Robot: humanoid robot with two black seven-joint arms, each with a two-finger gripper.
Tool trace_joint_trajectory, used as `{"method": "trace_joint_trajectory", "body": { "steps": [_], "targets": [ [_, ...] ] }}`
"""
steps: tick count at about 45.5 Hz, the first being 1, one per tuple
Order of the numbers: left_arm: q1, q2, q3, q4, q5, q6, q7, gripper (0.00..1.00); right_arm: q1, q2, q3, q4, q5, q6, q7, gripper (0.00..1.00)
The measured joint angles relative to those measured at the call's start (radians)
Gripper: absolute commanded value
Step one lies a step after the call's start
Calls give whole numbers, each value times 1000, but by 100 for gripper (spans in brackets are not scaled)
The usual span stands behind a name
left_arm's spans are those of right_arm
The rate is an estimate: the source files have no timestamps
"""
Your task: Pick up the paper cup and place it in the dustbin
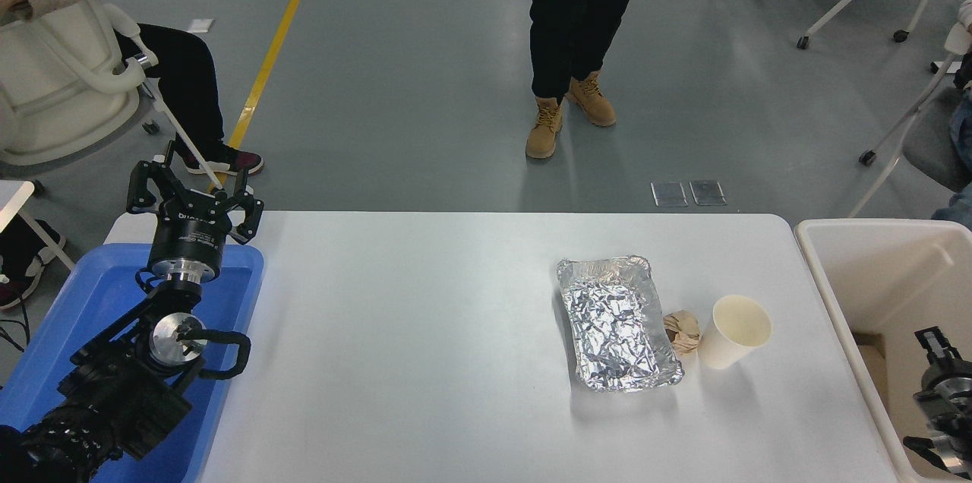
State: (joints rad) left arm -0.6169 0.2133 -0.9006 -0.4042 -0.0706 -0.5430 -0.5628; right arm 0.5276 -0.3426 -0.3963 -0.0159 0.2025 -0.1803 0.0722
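The paper cup (733, 331) stands upright near the table's right edge, touching the brown paper wad (682, 332). My right gripper (938, 361) sits over the dustbin (835, 270), finger spread unclear. I should approach from the right, clear of the wad.

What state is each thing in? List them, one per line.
paper cup: upright on the table, open end up, empty as far as visible.
brown paper wad: crumpled, between the cup and the foil tray.
foil tray: empty, wrinkled.
dustbin: open, off the table's right end.
blue tub: open, under the left arm.
left gripper: open, holding nothing.
right gripper: over the dustbin, fingers unclear.
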Motion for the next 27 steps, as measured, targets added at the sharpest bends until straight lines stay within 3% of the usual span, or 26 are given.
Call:
{"method": "trace_joint_trajectory", "body": {
  "steps": [27],
  "targets": [
    [0,0,-1,0,0,0,0,99,412,-414,-168,455,-43,17,3,100]
  ]
}}
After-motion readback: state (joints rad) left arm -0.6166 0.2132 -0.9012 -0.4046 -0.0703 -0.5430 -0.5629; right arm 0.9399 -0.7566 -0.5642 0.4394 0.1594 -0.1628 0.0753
